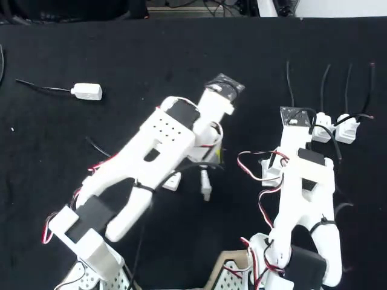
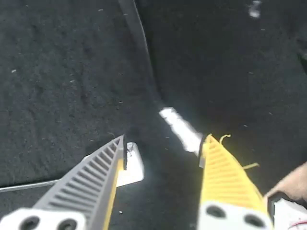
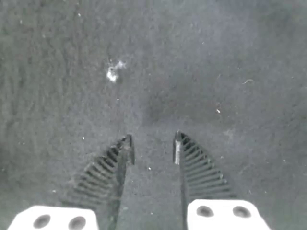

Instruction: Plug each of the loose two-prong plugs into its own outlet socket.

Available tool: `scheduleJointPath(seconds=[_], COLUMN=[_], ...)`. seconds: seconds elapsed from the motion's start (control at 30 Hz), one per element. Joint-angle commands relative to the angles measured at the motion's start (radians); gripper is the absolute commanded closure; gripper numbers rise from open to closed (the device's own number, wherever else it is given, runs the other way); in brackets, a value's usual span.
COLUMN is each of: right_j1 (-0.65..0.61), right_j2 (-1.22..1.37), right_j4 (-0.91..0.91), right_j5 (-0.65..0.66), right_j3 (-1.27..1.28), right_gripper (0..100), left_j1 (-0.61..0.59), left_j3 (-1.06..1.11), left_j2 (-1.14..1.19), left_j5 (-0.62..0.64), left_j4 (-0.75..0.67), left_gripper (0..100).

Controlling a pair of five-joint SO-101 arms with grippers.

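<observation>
My left gripper is open just above the black mat. A slim white plug lies between its fingers, close to the yellow one. A second white piece lies beside the grey finger. From above, both pieces, the slim plug and the white block, lie under the left arm's tip. My right gripper is open over bare mat with nothing in it. A white outlet socket on a black cable lies far left.
Two white cabled pieces lie at the right, beside the right arm. A black cable runs across the mat ahead of the left gripper. Several thin black wires hang down at the back right.
</observation>
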Motion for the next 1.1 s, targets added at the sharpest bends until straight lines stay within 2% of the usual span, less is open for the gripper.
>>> scheduleJointPath(seconds=[0.0, 0.1, 0.2, 0.4, 0.5, 0.57, 0.83, 1.07], right_j1=[0.014, 0.009, -0.005, -0.146, -0.218, -0.255, -0.462, -0.537], right_j2=[-0.042, -0.042, -0.042, -0.042, -0.058, -0.087, -0.257, -0.271], right_j4=[0.006, 0.008, 0.008, 0.032, 0.046, 0.055, 0.144, 0.137], right_j5=[0.009, 0.009, 0.009, 0.002, 0.005, 0.009, 0.002, 0.002], right_j3=[-0.007, -0.007, -0.019, -0.028, -0.022, -0.019, -0.018, -0.015], right_gripper=[86.1, 86.1, 86.1, 86.1, 86.1, 86.1, 86.1, 86.1], left_j1=[-0.104, -0.214, -0.332, -0.536, -0.591, -0.608, -0.627, -0.73], left_j3=[-0.111, -0.156, -0.085, 0.292, 0.435, 0.509, 0.645, 0.751], left_j2=[-0.052, -0.044, -0.037, -0.041, -0.035, -0.04, -0.046, -0.167], left_j5=[-0.012, -0.014, -0.091, -0.138, -0.138, -0.138, -0.13, -0.129], left_j4=[0.063, 0.138, 0.149, -0.23, -0.413, -0.486, -0.45, -0.442], left_gripper=[76, 76, 76, 76, 76, 76, 76, 80])
